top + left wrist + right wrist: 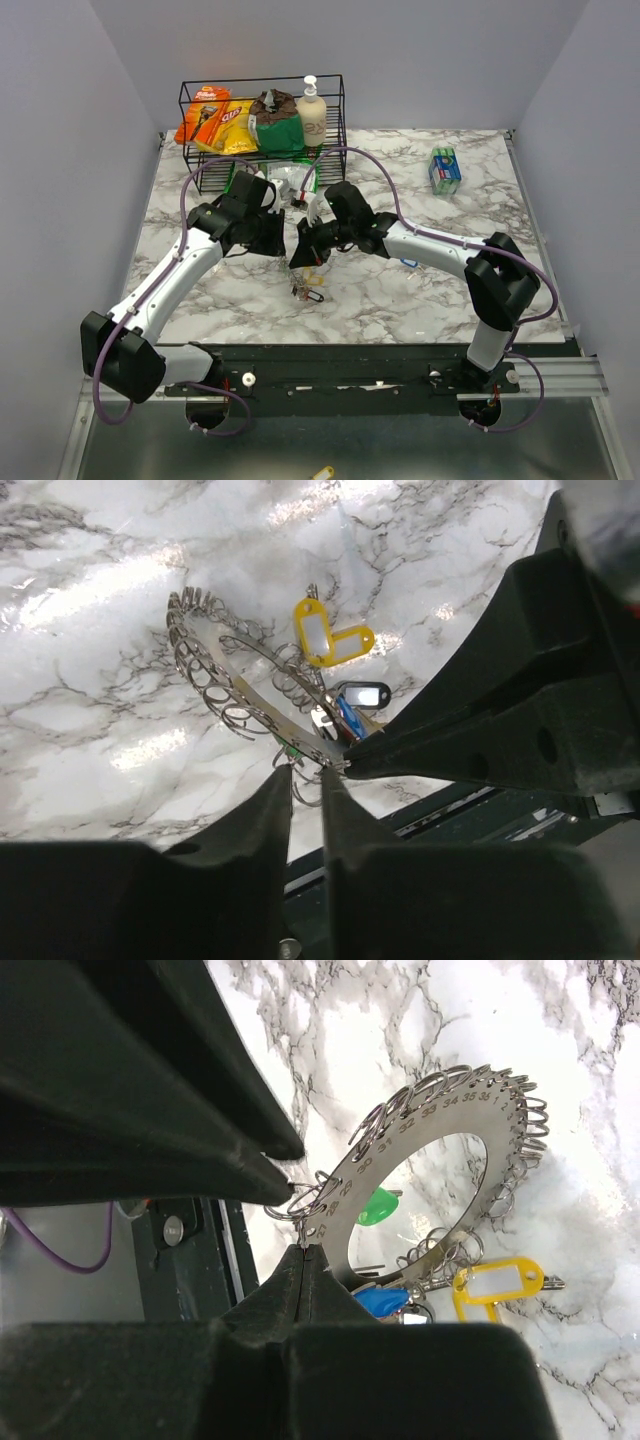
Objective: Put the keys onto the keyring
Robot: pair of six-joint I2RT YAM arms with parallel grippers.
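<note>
Slipping of the keyring [440, 1118], pinched at its rim by the shut right hand [305, 1253] at mid-table [400, 300], could be caused by a tug from the narrowly parted left hand [305, 777]; keys [318, 632] are bunched beside it

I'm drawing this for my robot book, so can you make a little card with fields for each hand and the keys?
right hand: shut on the keyring edge
left hand: fingers slightly apart at a small loop on that edge; grip unclear
keys: yellow, blue and green tags, bunched at one side of the keyring
table: white marble pattern
</note>
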